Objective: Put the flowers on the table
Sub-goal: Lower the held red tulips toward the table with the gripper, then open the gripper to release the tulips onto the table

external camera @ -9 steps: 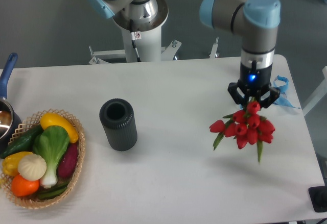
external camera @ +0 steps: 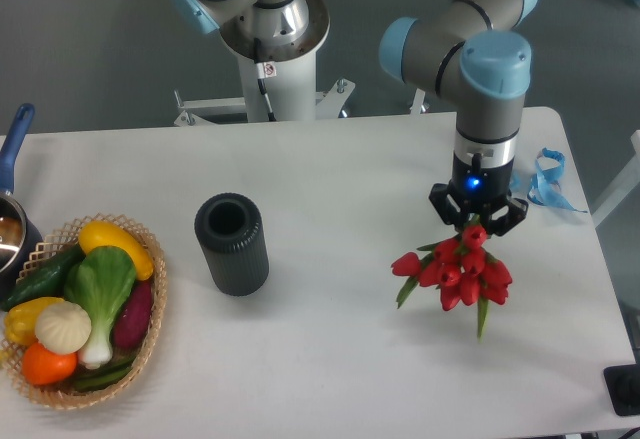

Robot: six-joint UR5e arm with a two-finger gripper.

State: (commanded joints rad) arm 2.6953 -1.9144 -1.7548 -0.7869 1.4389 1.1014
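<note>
Pincer (external camera: 477,223) of mine is clamped on the flowers (external camera: 455,272), right of frame above the counter (external camera: 330,179); lowering and release remain.

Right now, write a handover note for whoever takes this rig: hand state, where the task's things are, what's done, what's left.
Hand: shut on the flowers, pointing down over the right part of the table.
Flowers: red tulip bunch hanging from the hand, buds fanned out below it; whether they touch the tabletop cannot be told from this view.
Nearby: dark cylinder stands mid-table, wicker basket of vegetables at the left edge, blue ribbon by the right edge.
Done: flowers grasped and held over the table.
Left: lower them, open the hand, withdraw.
</note>
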